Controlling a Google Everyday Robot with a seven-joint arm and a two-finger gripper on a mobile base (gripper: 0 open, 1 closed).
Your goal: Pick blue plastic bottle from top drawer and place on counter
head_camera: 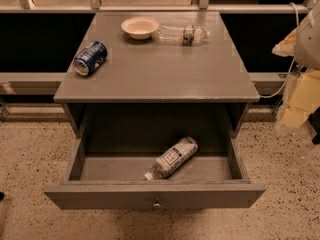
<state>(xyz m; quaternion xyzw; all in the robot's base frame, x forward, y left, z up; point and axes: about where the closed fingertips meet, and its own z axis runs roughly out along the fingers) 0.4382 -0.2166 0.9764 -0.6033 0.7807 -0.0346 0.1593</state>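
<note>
Blue plastic bottle (171, 159) lies sideways in the open top drawer (125, 196), exposed for grasping; tool (299, 84) hangs right of the bench (165, 69) (its state: cannot tell).

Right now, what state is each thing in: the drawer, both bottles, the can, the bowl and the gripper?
top drawer: pulled open.
blue plastic bottle: lying on its side inside the drawer, cap on.
soda can: on its side on the counter.
clear bottle: lying flat on the counter, beside the bowl.
bowl: upright.
gripper: at the right edge, away from the drawer.
</note>
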